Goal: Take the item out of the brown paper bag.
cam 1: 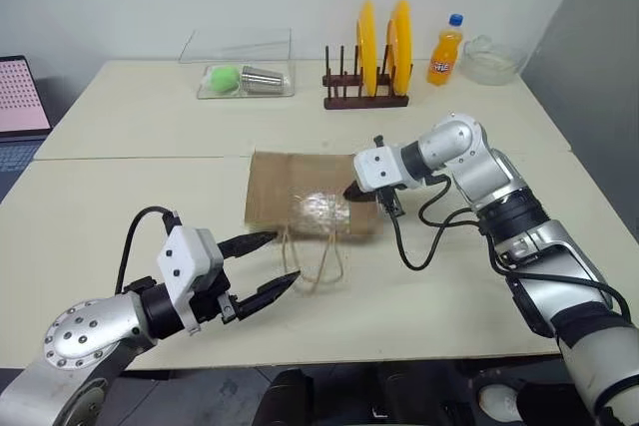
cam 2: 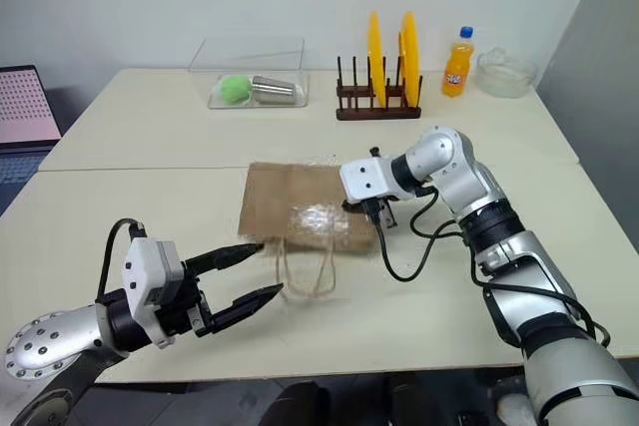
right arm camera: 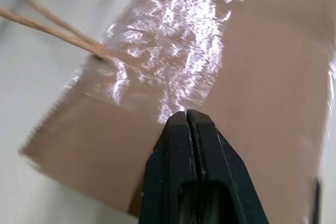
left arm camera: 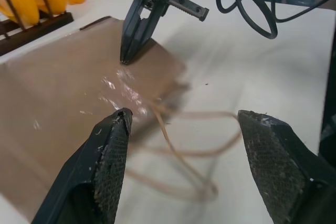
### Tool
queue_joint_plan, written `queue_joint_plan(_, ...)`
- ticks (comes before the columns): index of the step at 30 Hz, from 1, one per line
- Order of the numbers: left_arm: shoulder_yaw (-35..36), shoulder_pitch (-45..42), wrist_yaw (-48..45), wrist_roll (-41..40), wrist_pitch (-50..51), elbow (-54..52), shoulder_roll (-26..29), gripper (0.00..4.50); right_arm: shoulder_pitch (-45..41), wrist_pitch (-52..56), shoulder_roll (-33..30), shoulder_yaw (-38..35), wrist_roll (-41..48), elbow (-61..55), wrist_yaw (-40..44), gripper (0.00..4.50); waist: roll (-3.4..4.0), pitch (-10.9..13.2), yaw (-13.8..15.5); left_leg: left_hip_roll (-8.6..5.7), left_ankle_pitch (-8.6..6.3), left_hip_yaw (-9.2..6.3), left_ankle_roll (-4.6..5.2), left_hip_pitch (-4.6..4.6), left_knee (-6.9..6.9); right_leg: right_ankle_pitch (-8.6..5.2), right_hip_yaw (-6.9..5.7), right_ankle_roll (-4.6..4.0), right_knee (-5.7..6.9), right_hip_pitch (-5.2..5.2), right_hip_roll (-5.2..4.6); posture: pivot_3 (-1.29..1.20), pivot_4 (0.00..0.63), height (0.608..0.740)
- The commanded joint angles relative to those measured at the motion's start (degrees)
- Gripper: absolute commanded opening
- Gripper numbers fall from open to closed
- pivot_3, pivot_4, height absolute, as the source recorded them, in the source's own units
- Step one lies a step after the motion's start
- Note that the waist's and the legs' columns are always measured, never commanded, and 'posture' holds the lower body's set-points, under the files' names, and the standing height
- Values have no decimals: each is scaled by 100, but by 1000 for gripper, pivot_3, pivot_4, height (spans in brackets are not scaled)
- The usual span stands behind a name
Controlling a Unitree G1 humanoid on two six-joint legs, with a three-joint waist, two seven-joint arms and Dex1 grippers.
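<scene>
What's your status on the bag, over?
Left hand open, near the bag's cord handles. Right hand shut, empty, at the bag's right edge. Brown paper bag lying flat on the table; item not visible. Nothing in the way.

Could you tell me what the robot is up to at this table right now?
It is working on a brown paper bag lying flat on the table, its cord handles trailing toward the robot. The right gripper, fingers shut, is over the bag's right side; whether it touches the paper is unclear. The left gripper hangs open just short of the handles. No item is out of the bag yet.
</scene>
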Motion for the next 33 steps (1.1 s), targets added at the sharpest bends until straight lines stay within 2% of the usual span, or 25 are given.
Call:
queue_joint_plan(1, 225, -36, -326, -118, -84, 85, 281, 3406, -13, 267, -21, -215, 248, -572, -201, 41, 2, 1, 2, 1, 0, 0, 0, 1, 0, -3, -1, -4, 0, 0, 0, 0, 150, 740)
queue_joint_plan(6, 204, -616, -732, 131, -321, 635, 731, 3406, 377, 1107, -100, -757, 1128, -1800, -311, 41, 5, 3, 28, 1, 0, -14, 0, -3, 0, -6, -14, -8, 2, 1, 1, 0, 150, 740)
queue_joint_plan(10, -361, -1223, -1353, 1146, -1591, 1303, 1068, 3406, 1348, 2104, -531, -1176, 1904, -3251, -336, 41, 3, 2, 141, -1, -1, -21, -1, -8, -2, -6, -21, -7, -16, 6, 0, 0, 150, 740)
queue_joint_plan(12, -710, -1563, -1624, 1659, -2331, 1725, 1149, 3752, 2016, 2680, -687, -1387, 2150, -4008, -655, 0, 5, 3, 167, -2, -1, -17, -2, -8, -10, -6, -17, -7, -28, 7, -1, 0, 150, 740)
queue_joint_plan(15, -1269, -2066, -2123, 2151, -3321, 2314, 1167, 4497, 2991, 3495, -850, -1713, 2521, -5083, -1180, 560, 6, 3, 203, -3, 0, -16, -2, -8, -33, -6, -18, -7, -39, 4, -2, 0, 150, 740)
queue_joint_plan(17, -1588, -2336, -2352, 2466, -4000, 2714, 1129, 4500, 3394, 3803, -957, -1795, 2626, -5532, -1444, 1229, 8, 5, 168, -3, 0, -4, -3, -7, -48, -6, -8, -7, -41, -3, -3, 0, 150, 740)
queue_joint_plan(24, -2385, -3108, -2658, 3063, -5386, 3836, 833, 4500, 4251, 4277, -1477, -1674, 2841, -6436, -1866, 3693, 9, 5, 150, 6, 1, 4, -2, 4, -59, -25, -13, 25, -40, -2, 0, 0, 150, 740)
queue_joint_plan(33, -3122, -3755, -2429, 3859, -6478, 5024, 282, 4500, 4731, 4601, -1749, -1718, 2964, -6876, -2406, 3693, 5, 3, 148, 2, 1, 11, 1, -5, -55, -9, -6, 53, -76, 6, 1, 0, 150, 740)
